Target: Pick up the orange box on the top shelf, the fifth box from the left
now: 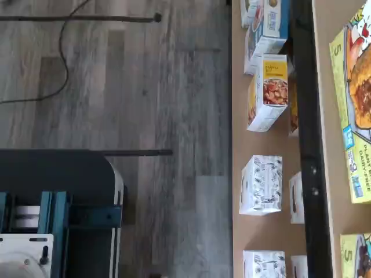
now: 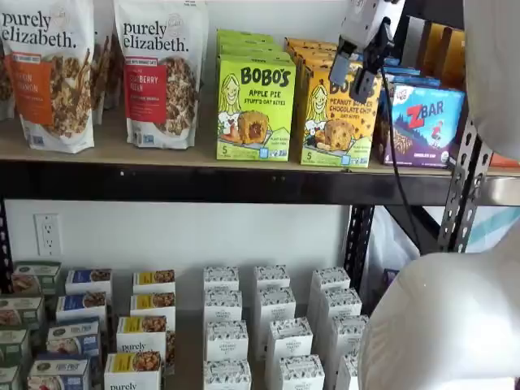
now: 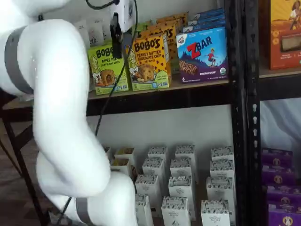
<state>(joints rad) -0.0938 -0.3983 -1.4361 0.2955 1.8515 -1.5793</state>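
Observation:
The orange box (image 2: 337, 114) reads "BOBO'S Peanut Butter Chocolate Chip". It stands upright at the front of the top shelf (image 2: 162, 158), a tan board on a black beam, and shows in both shelf views (image 3: 149, 59). It sits between a lime-green Apple Pie box (image 2: 255, 106) and a blue Zbar box (image 2: 422, 122). My gripper (image 2: 354, 77) hangs in front of the orange box's upper part, white body above and black fingers down. A gap shows between the fingers and nothing is in them. In a shelf view the gripper (image 3: 117, 44) shows side-on, left of the box.
Two granola bags (image 2: 158, 73) stand at the shelf's left. More orange cartons stand behind the front one. Small white boxes (image 2: 272, 325) fill the lower level. A black upright (image 2: 459, 187) stands right of the Zbar box. The wrist view shows a dark mount with teal brackets (image 1: 52, 214) over wooden floor.

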